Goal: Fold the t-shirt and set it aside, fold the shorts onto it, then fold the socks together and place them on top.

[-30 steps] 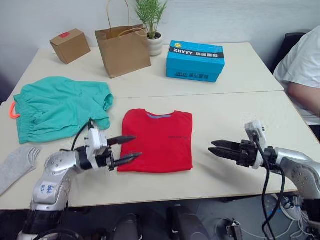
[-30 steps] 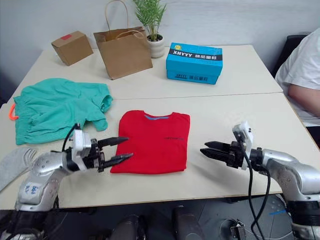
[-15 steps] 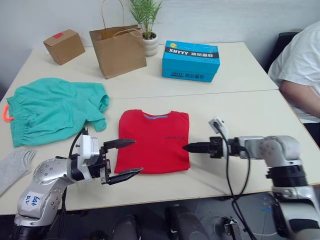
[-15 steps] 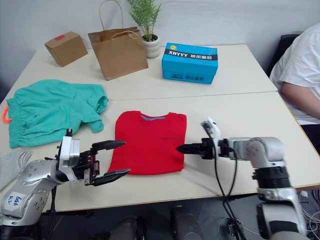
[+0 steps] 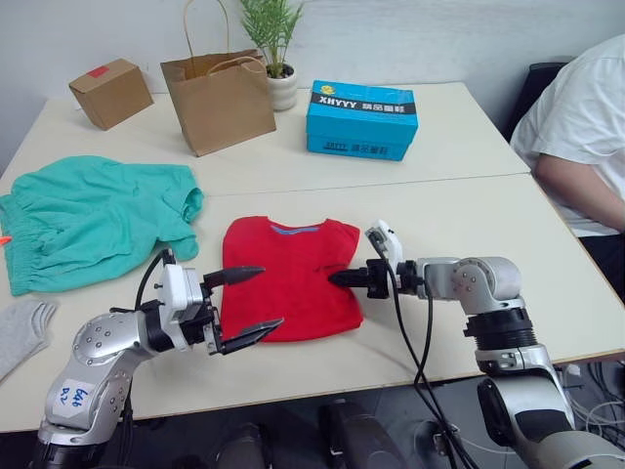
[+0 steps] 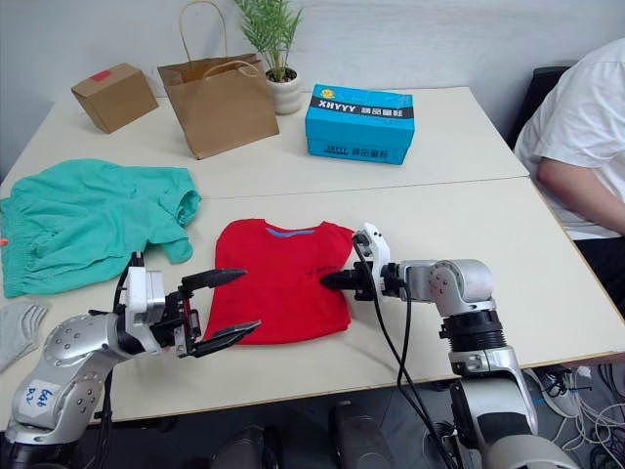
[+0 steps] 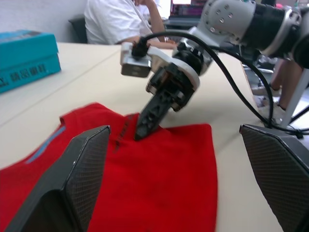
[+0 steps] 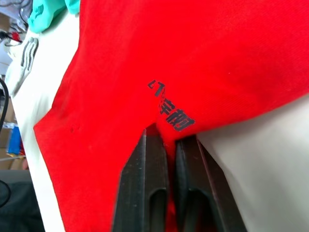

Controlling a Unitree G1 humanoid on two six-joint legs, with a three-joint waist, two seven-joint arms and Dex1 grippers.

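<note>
The t-shirt (image 5: 289,277) lies folded on the table (image 5: 469,210), right of the shorts (image 5: 93,220). The right gripper (image 8: 166,145) pinches its right edge; the left gripper (image 5: 247,303) hovers spread at its left edge. The right one alone should drag it right along the table, keeping folds flat.

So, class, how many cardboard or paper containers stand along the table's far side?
3: a small brown box at the far left, a brown paper bag beside it, and a blue box further right.
</note>
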